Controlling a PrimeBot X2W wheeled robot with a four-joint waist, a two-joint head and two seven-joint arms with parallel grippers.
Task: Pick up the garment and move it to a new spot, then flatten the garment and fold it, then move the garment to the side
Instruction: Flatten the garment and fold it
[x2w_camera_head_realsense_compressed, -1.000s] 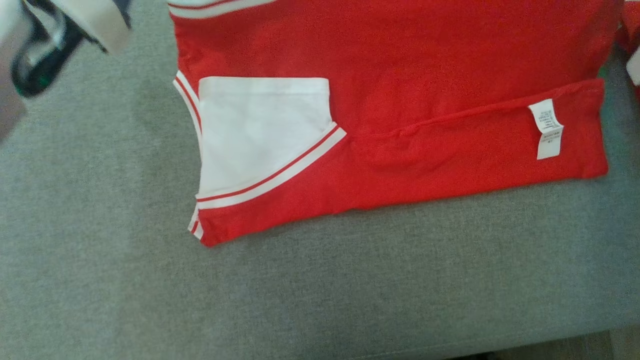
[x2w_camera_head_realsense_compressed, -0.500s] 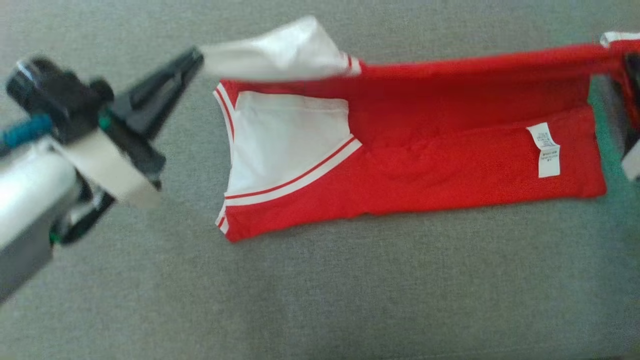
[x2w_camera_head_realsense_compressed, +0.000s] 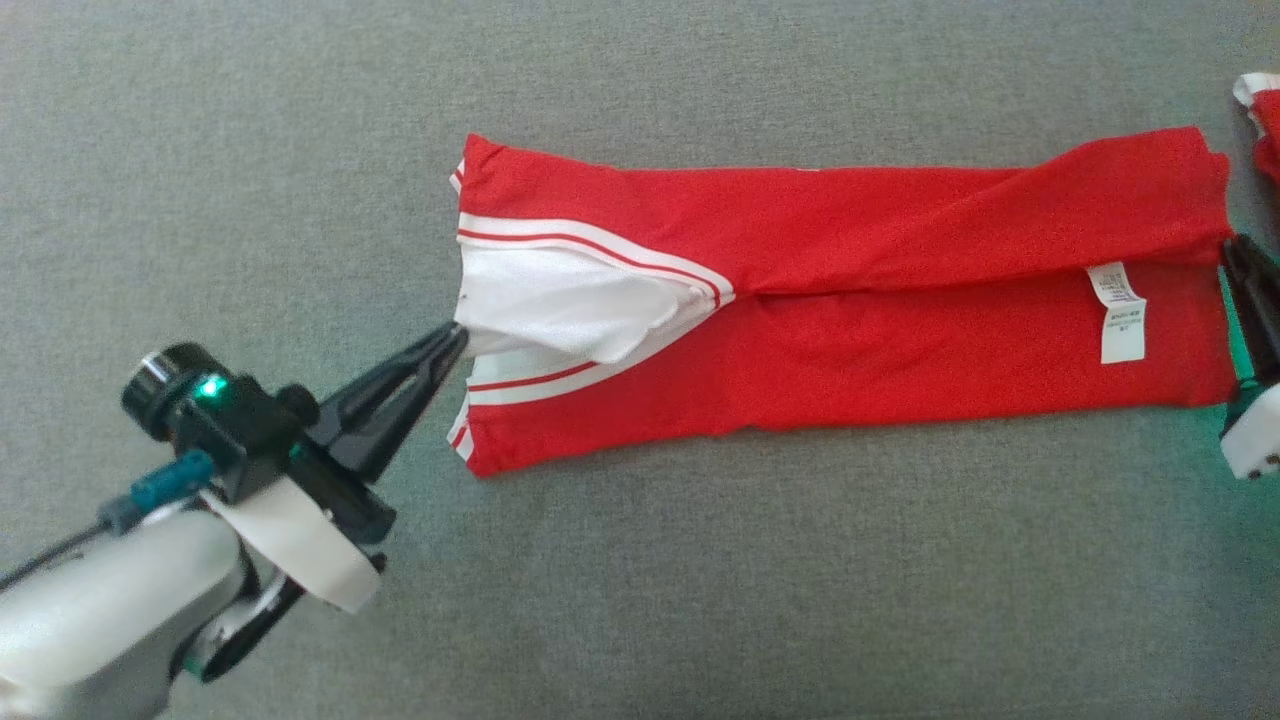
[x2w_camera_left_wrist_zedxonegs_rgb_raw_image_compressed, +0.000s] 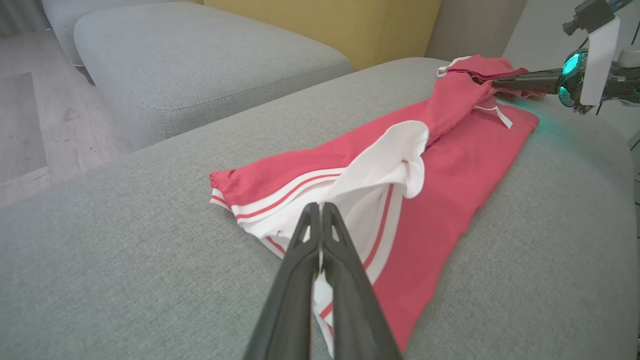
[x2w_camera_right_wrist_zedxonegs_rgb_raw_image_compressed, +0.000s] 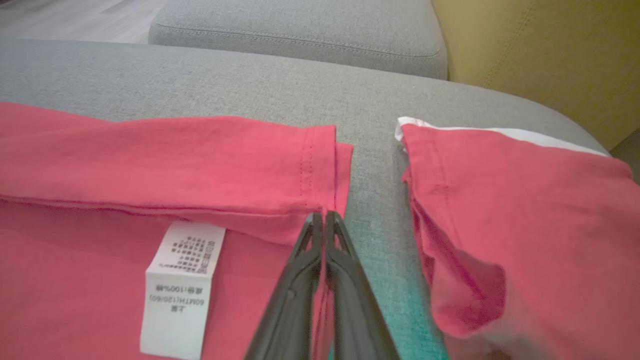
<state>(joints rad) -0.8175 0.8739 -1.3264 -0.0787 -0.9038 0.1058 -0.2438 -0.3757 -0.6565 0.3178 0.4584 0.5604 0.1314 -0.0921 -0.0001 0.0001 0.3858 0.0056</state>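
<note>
Red-and-white garment (x2w_camera_head_realsense_compressed: 900, 340) lies on the grey cushion (x2w_camera_head_realsense_compressed: 700, 600), long sides folded in to a strip, care label (x2w_camera_head_realsense_compressed: 1122, 312) up. Right gripper (x2w_camera_right_wrist_zedxonegs_rgb_raw_image_compressed: 324, 216) is pinched tight on the hem (x2w_camera_right_wrist_zedxonegs_rgb_raw_image_compressed: 320, 165) just beside the label. Left gripper (x2w_camera_head_realsense_compressed: 458, 338) is clamped on the white sleeve (x2w_camera_head_realsense_compressed: 560, 305) at the end far from the label. Judged: lengthwise fold near done; cross-fold and shift aside remain.

White care label (x2w_camera_right_wrist_zedxonegs_rgb_raw_image_compressed: 180, 287) on garment (x2w_camera_right_wrist_zedxonegs_rgb_raw_image_compressed: 100, 150) reads "60MTH(120/60)" and "100%"

Right gripper (x2w_camera_right_wrist_zedxonegs_rgb_raw_image_compressed: 324, 216) tight on garment (x2w_camera_right_wrist_zedxonegs_rgb_raw_image_compressed: 150, 160) hem
</note>
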